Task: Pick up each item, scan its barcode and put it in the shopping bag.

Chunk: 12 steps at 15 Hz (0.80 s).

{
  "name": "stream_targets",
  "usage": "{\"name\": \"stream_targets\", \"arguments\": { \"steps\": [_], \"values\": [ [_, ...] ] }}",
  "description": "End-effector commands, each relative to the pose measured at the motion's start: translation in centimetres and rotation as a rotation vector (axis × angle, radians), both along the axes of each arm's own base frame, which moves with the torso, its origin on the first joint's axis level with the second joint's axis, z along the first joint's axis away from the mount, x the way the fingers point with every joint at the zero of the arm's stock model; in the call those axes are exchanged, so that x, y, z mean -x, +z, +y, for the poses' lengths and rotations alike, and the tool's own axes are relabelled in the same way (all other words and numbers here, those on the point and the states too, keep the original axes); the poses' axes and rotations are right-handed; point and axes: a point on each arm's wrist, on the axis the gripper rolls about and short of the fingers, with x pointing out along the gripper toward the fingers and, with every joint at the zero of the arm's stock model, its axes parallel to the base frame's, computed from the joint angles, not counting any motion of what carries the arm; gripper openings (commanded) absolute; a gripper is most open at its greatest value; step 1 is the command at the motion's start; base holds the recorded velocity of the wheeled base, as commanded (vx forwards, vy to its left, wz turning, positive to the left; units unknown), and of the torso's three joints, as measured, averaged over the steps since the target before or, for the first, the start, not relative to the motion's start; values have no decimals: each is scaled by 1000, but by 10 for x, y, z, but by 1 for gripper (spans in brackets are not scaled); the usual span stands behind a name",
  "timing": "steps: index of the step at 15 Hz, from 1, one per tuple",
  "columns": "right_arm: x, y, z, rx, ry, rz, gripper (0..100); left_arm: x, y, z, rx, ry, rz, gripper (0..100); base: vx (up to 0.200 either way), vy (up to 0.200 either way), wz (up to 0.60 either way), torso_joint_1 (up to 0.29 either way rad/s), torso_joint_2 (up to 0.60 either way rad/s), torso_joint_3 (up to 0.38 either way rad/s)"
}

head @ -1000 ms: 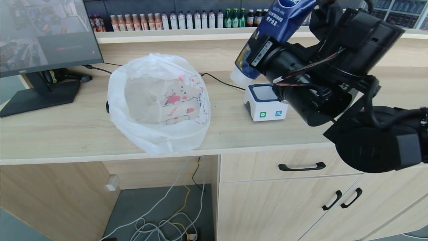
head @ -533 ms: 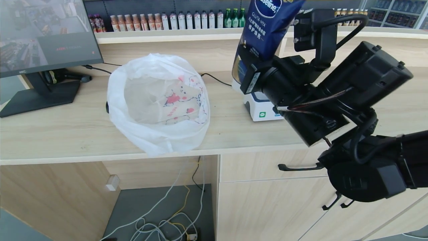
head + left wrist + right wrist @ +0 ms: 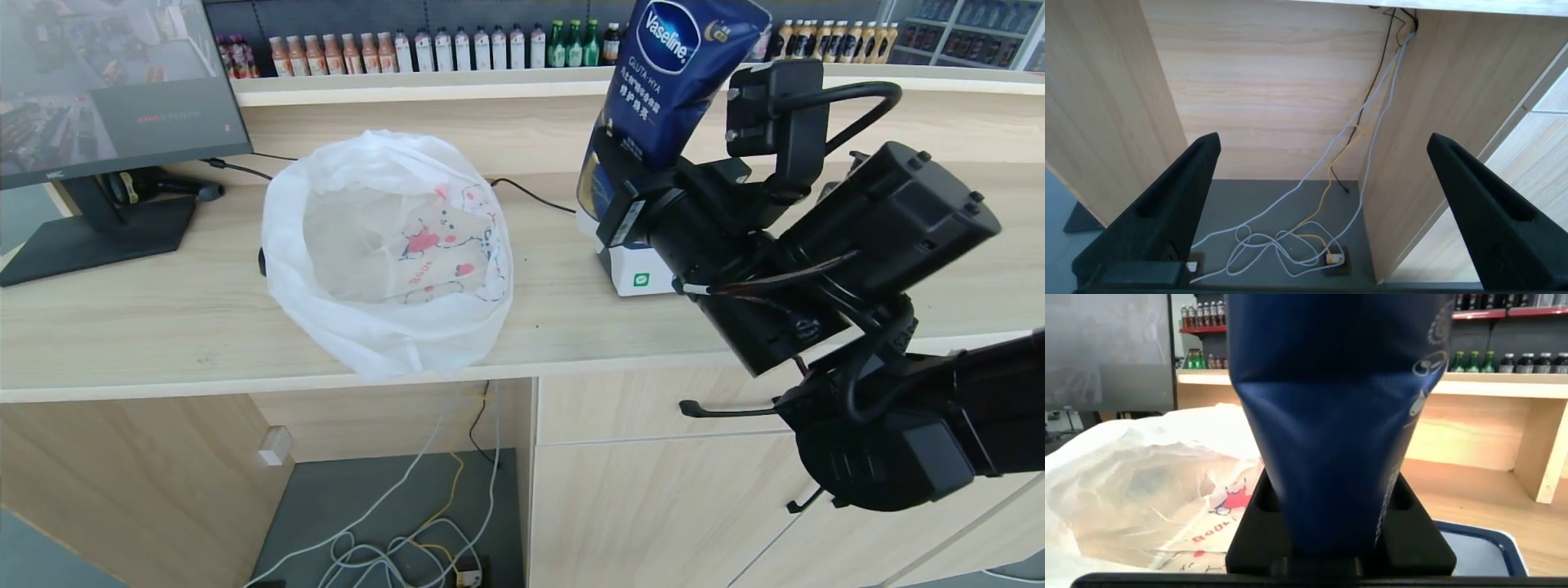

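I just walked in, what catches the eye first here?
A big dark-blue tube, clamped nearly upright in the right gripper, stands out by the white scanner on the counter. To its left sits a wide-open white shopping bag.

A monitor [image 3: 106, 82] stands on the wooden counter [image 3: 122, 318], bottles [image 3: 441, 49] line the back shelf [image 3: 408, 82], cables [image 3: 384, 555] lie below.

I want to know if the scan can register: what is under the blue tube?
The white barcode scanner stands on the counter below the blue tube's lower end, which the right pincer grips. Its window is mostly covered by tube and pincer.
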Motion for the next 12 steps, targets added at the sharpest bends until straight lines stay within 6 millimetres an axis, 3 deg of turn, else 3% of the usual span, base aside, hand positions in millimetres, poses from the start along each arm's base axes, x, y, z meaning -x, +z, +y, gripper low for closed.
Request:
{"name": "stream_targets", "arguments": {
  "steps": [1, 5, 12],
  "values": [
    [1, -1, -1, -11, -8, -17, 0, 0, 0, 0, -1, -1, -1, 100, 0, 0, 0, 0, 0, 0],
    [3, 1, -2, -28, -8, -33, 0, 0, 0, 0, -3, -1, -1, 100, 0, 0, 0, 0, 0, 0],
    [5, 3, -4, -47, -31, -27, 0, 0, 0, 0, 0, 0, -1, 100, 0, 200, 0, 4, 3, 2]
  ]
}}
